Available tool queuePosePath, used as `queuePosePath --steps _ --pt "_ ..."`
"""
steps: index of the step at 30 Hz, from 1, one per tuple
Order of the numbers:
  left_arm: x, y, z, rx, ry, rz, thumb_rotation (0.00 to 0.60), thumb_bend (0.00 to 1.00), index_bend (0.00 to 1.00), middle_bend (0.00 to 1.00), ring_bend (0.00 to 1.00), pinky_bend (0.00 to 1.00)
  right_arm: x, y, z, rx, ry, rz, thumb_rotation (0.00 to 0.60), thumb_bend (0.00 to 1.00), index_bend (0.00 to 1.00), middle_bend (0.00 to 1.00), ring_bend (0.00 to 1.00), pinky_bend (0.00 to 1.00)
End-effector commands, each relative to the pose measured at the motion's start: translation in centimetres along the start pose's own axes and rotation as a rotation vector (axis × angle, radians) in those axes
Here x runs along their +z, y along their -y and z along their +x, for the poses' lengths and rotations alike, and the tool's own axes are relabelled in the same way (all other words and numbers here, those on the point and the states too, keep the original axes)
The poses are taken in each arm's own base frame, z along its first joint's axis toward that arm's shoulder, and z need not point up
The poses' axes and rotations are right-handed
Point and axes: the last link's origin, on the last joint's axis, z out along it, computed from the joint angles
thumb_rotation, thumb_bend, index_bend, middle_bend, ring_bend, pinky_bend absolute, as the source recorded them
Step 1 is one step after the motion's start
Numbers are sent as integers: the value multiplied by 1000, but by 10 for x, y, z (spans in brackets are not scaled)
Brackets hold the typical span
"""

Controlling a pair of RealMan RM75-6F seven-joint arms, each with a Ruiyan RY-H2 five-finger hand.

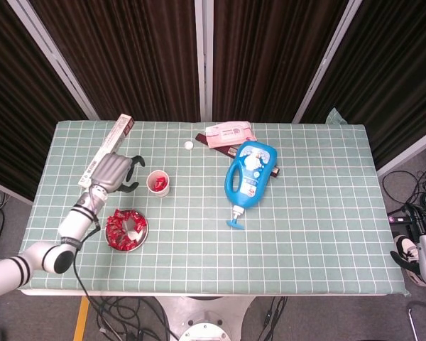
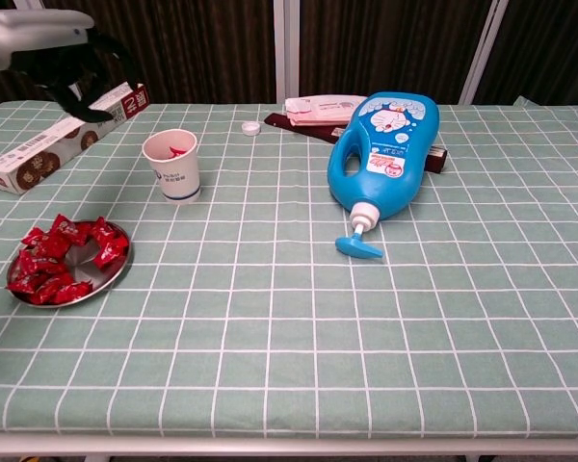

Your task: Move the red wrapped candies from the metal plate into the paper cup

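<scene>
The metal plate sits near the table's front left, holding several red wrapped candies. Behind it stands the white paper cup, with red candy showing inside. My left hand hovers left of the cup, above the table, fingers spread and curved with nothing in them. My right hand appears at the right edge of the head view.
A long biscuit box lies at the back left, just beside my left hand. A blue bottle lies on its side mid-table, with a pink wipes pack, a dark bar and a small white cap behind.
</scene>
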Motion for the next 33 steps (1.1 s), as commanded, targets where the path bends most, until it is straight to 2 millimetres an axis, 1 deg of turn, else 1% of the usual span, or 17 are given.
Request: queuePosePath --steps 1,3,6,10,12,15,21,27,33 --pt "-38 25 -10 -2 -13 38 600 284 430 770 916 1000 0 0 1 -1 -2 3 600 59 0 115 47 321" --pt "-55 34 -21 19 0 52 600 284 443 772 916 1000 -1 2 1 0 -2 8 600 59 0 115 47 321" --pt "-76 39 -39 41 39 53 600 284 453 775 916 1000 -3 3 0 2 -1 11 600 59 0 115 47 321" --pt "-96 39 -62 63 102 50 600 284 455 776 916 1000 -4 4 0 4 -4 14 600 58 0 115 47 321" --pt "-102 37 -72 28 126 59 600 278 455 776 916 1000 -5 5 1 4 -4 17 600 58 0 115 47 321" --pt "-106 33 -82 -6 148 71 600 264 455 776 916 1000 -5 6 0 4 -2 21 600 59 0 115 47 321" --pt "-107 29 -95 23 197 78 600 261 455 776 916 1000 -6 7 1 4 -4 22 600 58 0 115 47 321" --pt "-107 26 -106 50 226 88 600 255 464 775 916 1000 -7 7 0 4 1 21 600 58 0 115 47 321" --pt "-105 25 -115 41 244 103 600 254 469 776 916 1000 -6 8 0 2 1 19 600 57 0 115 47 321"
